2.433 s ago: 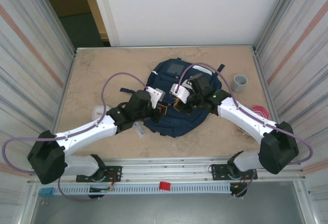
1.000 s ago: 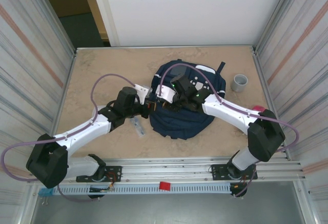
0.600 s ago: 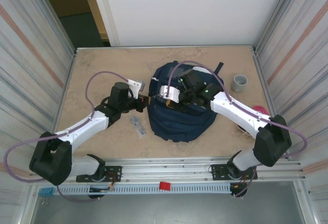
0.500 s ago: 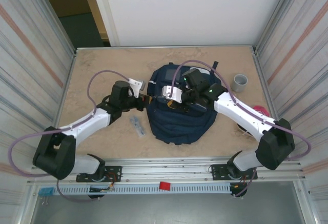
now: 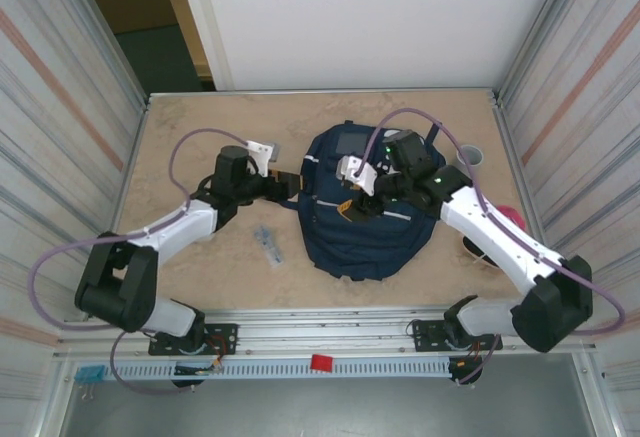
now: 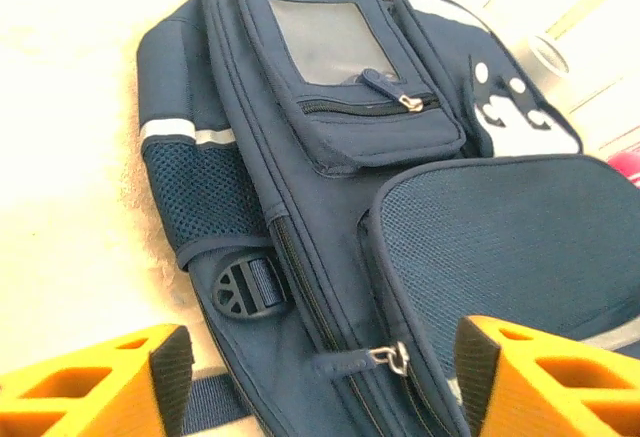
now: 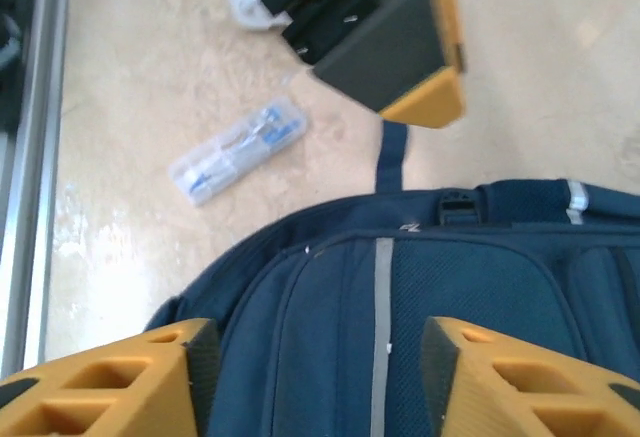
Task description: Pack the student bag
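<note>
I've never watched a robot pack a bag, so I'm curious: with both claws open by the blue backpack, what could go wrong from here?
1. The student bag looks zipped shut. Its zip pull is tiny, so the left claw could slip off it.
2. The strap buckle lies close to that claw and might snag it.
3. The clear packet lies loose beside the bag, so a sweeping move could knock it away.

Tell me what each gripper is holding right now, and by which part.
Nothing is held. The left gripper is open at the edge of the navy backpack, and the right gripper is open over it.
</note>
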### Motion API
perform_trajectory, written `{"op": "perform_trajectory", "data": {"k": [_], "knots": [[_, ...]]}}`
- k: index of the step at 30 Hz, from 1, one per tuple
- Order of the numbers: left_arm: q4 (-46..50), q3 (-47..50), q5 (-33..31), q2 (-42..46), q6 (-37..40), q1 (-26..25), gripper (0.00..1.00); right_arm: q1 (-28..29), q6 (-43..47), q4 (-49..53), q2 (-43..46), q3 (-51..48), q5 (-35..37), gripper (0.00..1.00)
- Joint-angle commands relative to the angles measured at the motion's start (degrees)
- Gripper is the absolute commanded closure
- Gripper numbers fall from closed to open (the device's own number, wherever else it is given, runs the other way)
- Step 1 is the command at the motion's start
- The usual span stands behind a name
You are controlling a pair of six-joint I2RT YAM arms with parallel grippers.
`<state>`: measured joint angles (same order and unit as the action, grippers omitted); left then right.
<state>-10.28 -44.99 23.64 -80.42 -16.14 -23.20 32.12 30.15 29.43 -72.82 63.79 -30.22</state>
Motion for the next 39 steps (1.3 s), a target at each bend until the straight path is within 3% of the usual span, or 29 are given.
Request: {"op": "perform_trajectory", "data": {"k": [1,4,8,11,15,18,21,25,28,33,36,39], "knots": [[4.2,0.3,-0.5,6.2,-3.9,-0.3,0.24,-1.7,-24.0,-2.9,4.4,-1.2,6.2,0.34],[7.0,-0.4,0.5,7.0,-9.3,-0.4,0.2,-5.2,-40.8,-0.4,8.5,-4.9,10.0,0.34],[14.5,-6.9,3.0,1.7,-11.7,-0.5,0.15,-10.7,-56.1,-1.0,17.4,-14.7,12.1,0.34],[17.0,-11.4,3.3,-4.8,-12.5,-0.5,0.13,-16.0,-65.3,0.0,24.2,-21.8,15.2,0.23],[14.9,-16.1,3.8,-13.3,-13.4,-0.5,0.14,-25.7,-68.8,0.6,27.5,-27.4,8.5,0.21],[15.6,-21.0,3.0,-19.9,-14.2,-0.5,0.2,-29.8,-69.1,-1.6,25.8,-29.7,2.3,0.2],[15.0,-24.1,2.3,-25.7,-15.3,-0.5,0.21,-31.8,-68.4,-5.9,21.3,-31.0,-4.2,0.2],[15.5,-26.0,1.5,-30.6,-15.7,-0.5,0.22,-32.0,-67.9,-10.6,13.8,-31.2,-3.4,0.24],[14.6,-24.8,1.9,-31.7,-17.0,-0.5,0.39,-31.6,-67.9,-14.6,9.2,-31.6,-3.5,0.29],[12.9,-19.8,1.8,-28.4,-18.2,-0.4,0.75,-27.3,-67.5,-18.1,4.1,-31.1,-0.4,0.48],[14.1,-16.6,0.9,-24.6,-18.1,-0.4,0.88,-24.2,-68.0,-21.0,2.4,-30.6,0.9,0.53],[15.5,-12.7,-0.9,-20.1,-18.5,-0.2,0.92,-21.8,-68.4,-24.2,0.5,-30.0,2.3,0.53]]}}
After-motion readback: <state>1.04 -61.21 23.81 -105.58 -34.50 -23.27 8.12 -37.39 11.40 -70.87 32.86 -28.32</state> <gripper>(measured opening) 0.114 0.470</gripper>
